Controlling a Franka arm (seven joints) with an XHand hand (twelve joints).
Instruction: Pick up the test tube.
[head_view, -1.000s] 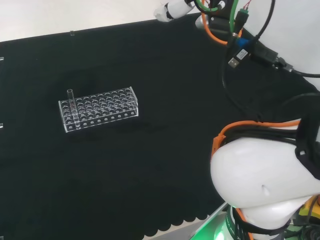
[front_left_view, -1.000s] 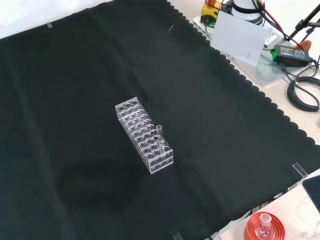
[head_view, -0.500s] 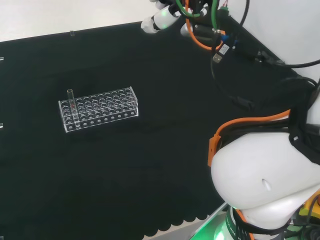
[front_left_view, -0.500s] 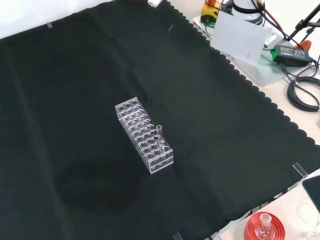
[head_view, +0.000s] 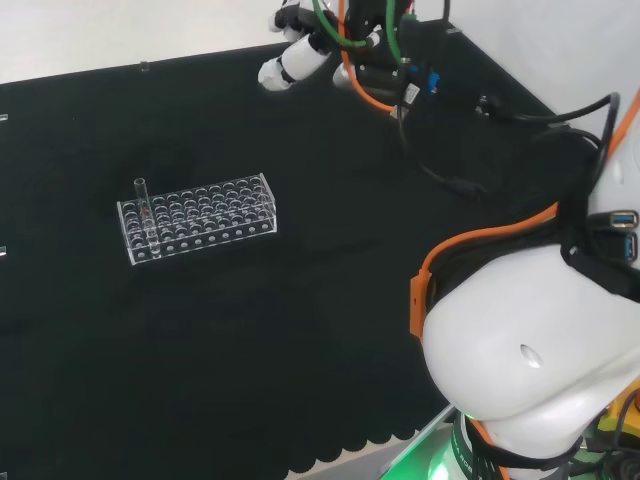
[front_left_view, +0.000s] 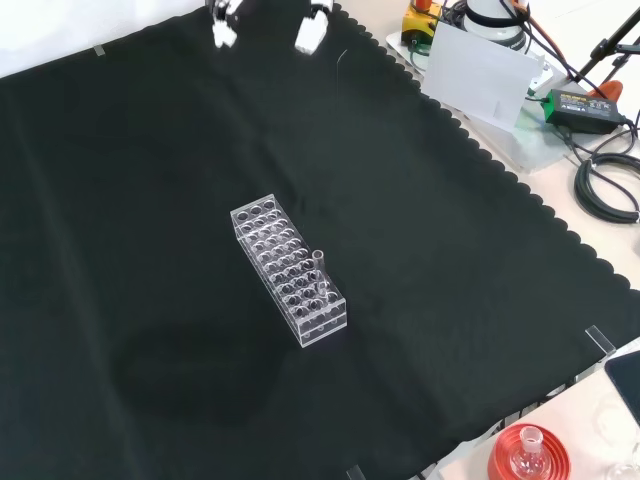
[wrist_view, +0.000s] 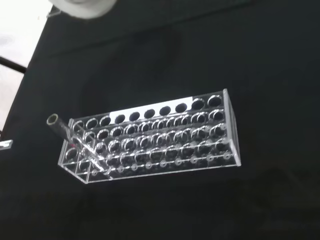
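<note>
— What had moved since a second earlier?

— The hand (head_view: 285, 62) had come further in over the black cloth (head_view: 300, 320) in the head view, and its fingertips (front_left_view: 309, 34) now showed at the top of the front view.

— Was it holding anything?

— No; its fingers looked straight and apart, well away from the rack.

— Any writing to read?

— None legible.

— And the containers?

— The clear rack (head_view: 198, 217) stood mid-cloth, with one test tube (head_view: 142, 204) upright at its end. The tube (wrist_view: 70, 139) looked empty.
</note>
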